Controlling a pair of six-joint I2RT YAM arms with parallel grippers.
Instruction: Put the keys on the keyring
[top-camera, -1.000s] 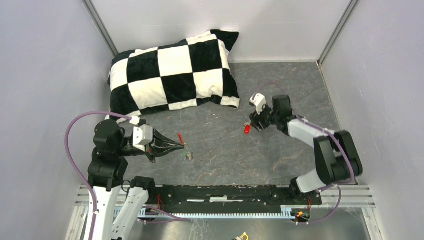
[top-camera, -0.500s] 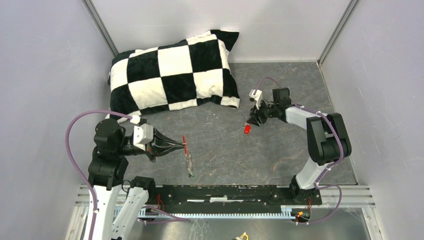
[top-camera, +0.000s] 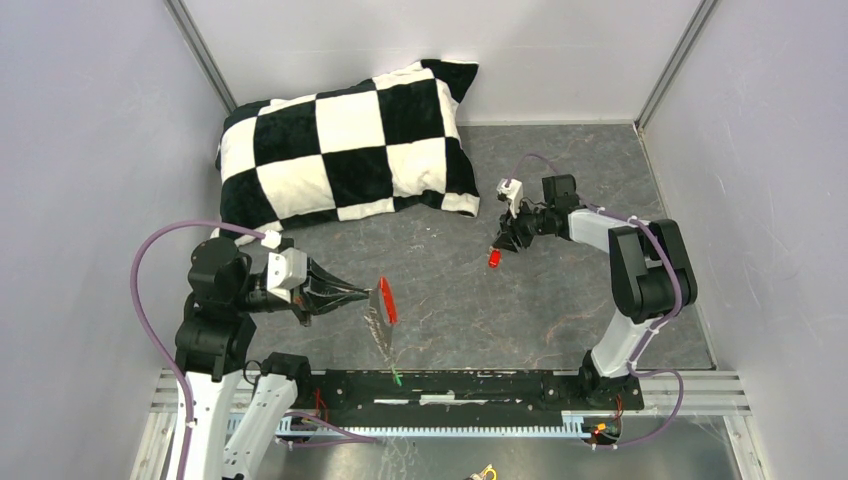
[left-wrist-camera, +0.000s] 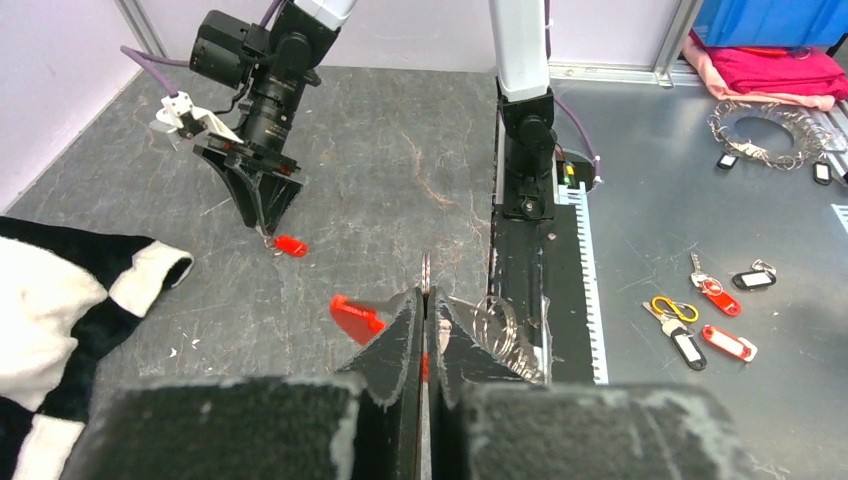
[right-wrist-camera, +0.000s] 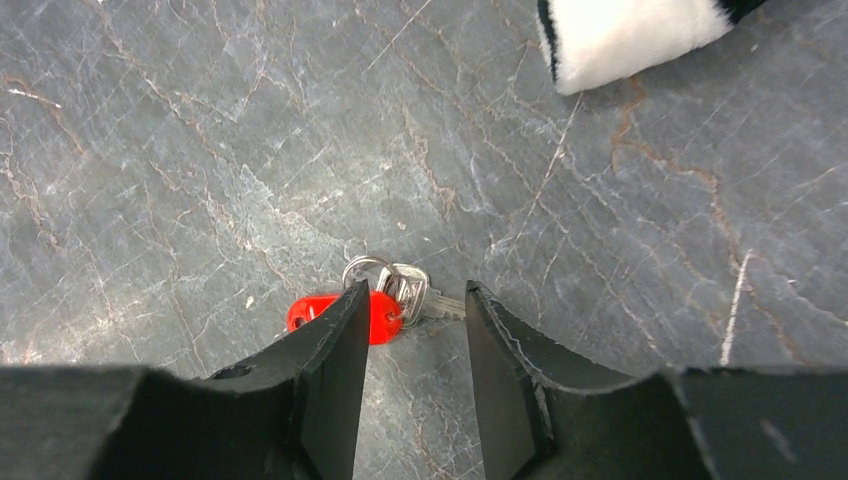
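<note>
The left arm is folded close to its base, its forearm level and pointing right across the bench. The left claw is clenched on the keyring. In its wrist view the 2 fingers are pressed together, with a thin strip of metal showing at their tips. The red fob is blurred there, and the chain trails toward the near rail. The green key shows only as a speck at the chain's low end.

The right arm reaches far and to the left, with its wrist tipped down. The right claw is spread apart, gripping nothing, just above the red key, which lies on the bench. 1 finger covers part of the key's red head. A checkered pillow lies at the far left.
</note>
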